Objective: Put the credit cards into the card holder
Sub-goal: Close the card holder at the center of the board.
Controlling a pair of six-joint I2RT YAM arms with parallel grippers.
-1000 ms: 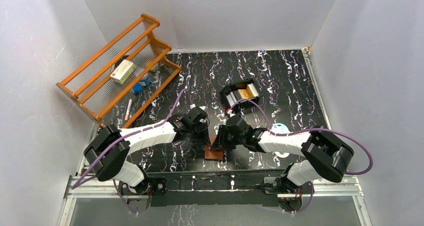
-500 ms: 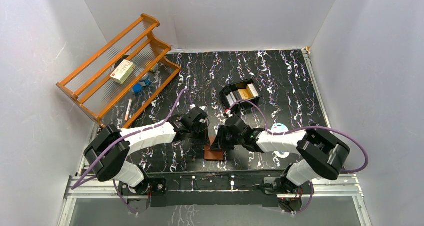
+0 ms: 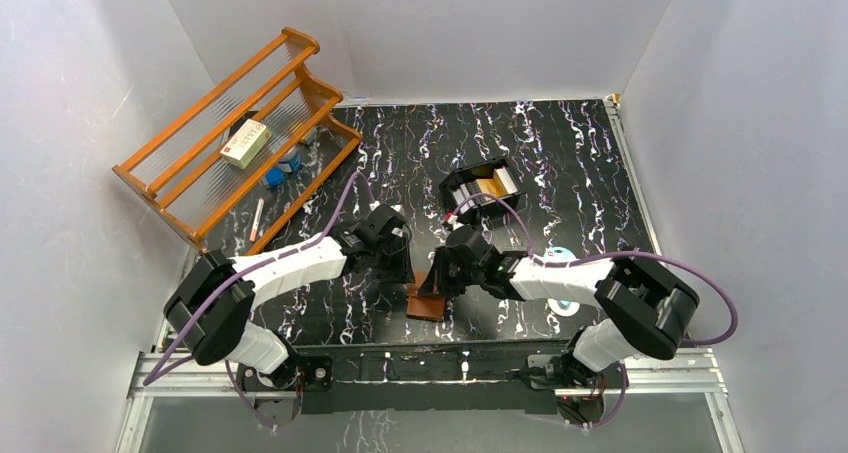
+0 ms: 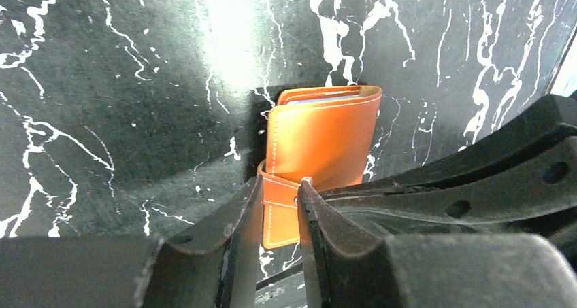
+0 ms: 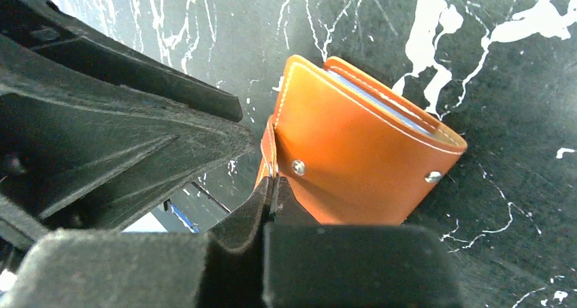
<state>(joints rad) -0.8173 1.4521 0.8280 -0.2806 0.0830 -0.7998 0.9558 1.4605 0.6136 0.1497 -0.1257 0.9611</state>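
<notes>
right gripper (image 5: 273,180): clamped on the flap of the card holder (image 5: 360,165), to peel it open, i judge.
left gripper (image 4: 279,187): astride its nine o'clock edge to steady it (pinching? i cannot tell).

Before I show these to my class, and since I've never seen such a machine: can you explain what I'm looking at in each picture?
These are two robot arms bolted to the near edge of a black marbled table. The wide picture looks down from above and behind them. The two close-ups come from cameras on their wrists.

At the far left stands a wooden rack. Further back is a black tray with cards in it. Between the arms lies a brown leather wallet.

The right gripper is pinched shut on the wallet's edge near a snap. The left gripper has a finger on each side of the wallet's left edge. Whether it grips, I cannot tell.
</notes>
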